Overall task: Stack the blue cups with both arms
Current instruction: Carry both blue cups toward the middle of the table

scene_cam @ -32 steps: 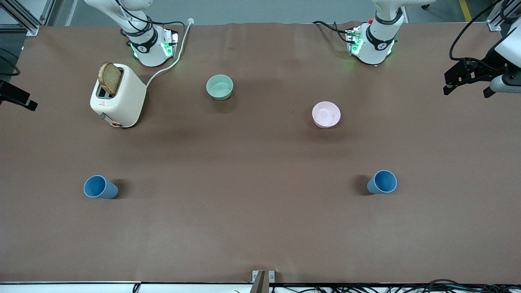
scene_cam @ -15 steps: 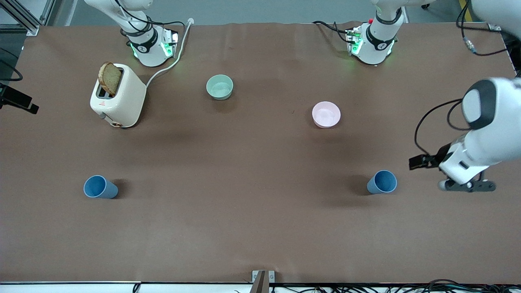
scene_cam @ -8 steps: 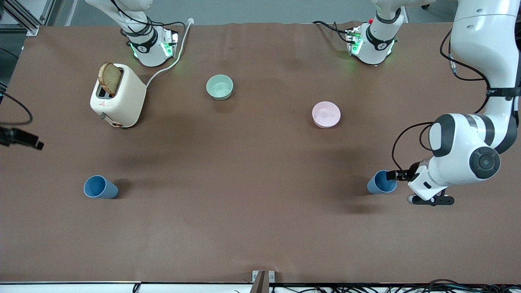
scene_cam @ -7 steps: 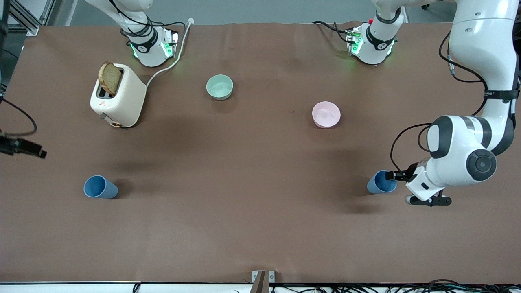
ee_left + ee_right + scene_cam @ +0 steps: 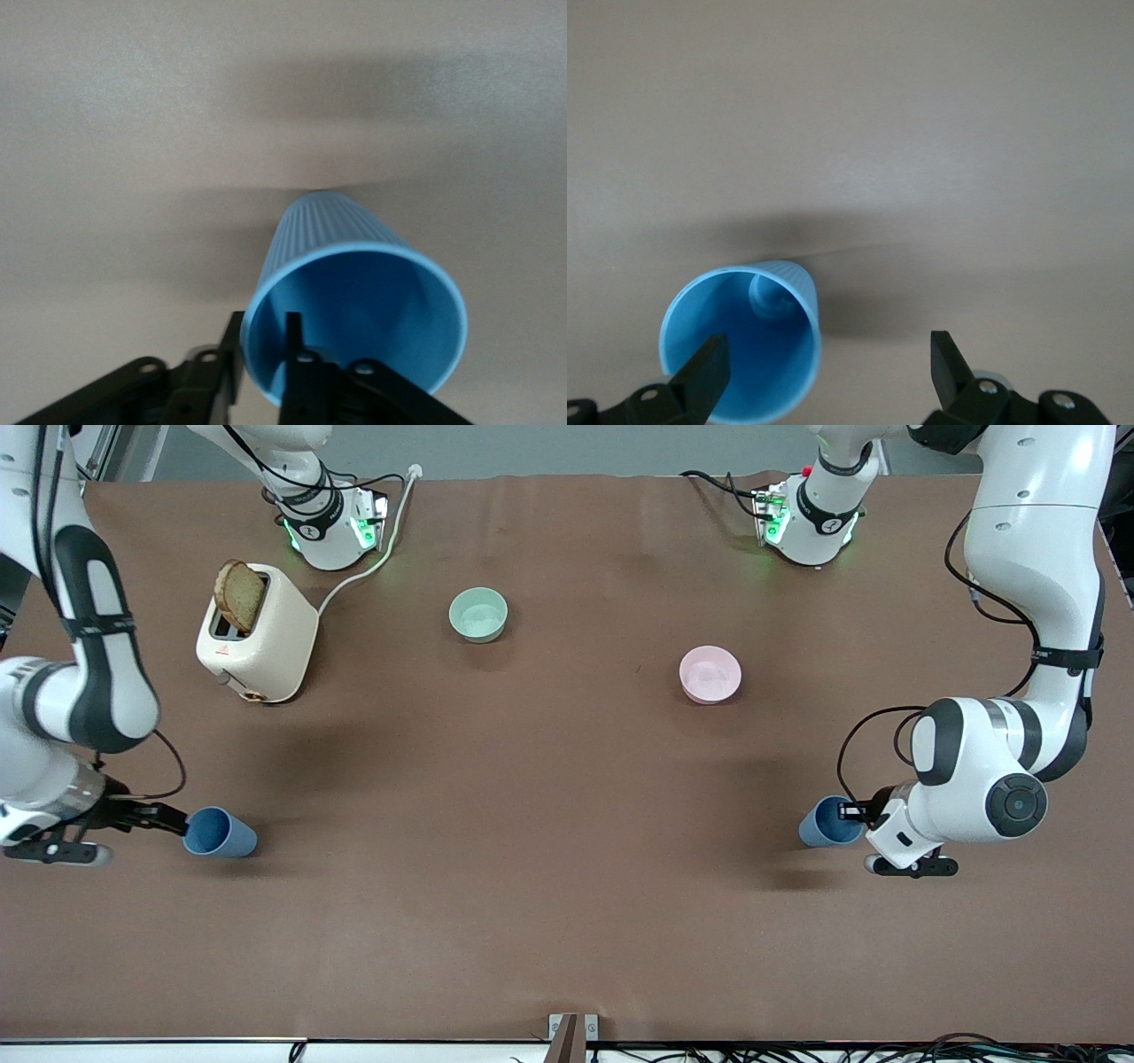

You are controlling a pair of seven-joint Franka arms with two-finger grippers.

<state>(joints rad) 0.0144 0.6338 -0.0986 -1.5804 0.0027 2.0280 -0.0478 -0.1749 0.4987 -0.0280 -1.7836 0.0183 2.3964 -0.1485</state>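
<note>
Two blue cups stand upright on the brown table. One blue cup (image 5: 831,821) is toward the left arm's end, the other blue cup (image 5: 219,833) toward the right arm's end. My left gripper (image 5: 852,811) is at the first cup's rim. In the left wrist view its fingers (image 5: 263,314) stand close together astride the wall of this cup (image 5: 345,266), one inside and one outside, with a small gap. My right gripper (image 5: 177,820) is wide open at the second cup. In the right wrist view (image 5: 829,339) one finger is over the cup's mouth (image 5: 740,345) and the other is beside the cup.
A cream toaster (image 5: 257,645) with a bread slice stands near the right arm's base, with its white cable (image 5: 363,576) beside it. A pale green bowl (image 5: 478,615) and a pink bowl (image 5: 710,674) sit farther from the front camera than the cups.
The left arm swung in from the table's end and came down onto its cup's rim. The right arm came into view and reached its cup. Neither cup has moved.
</note>
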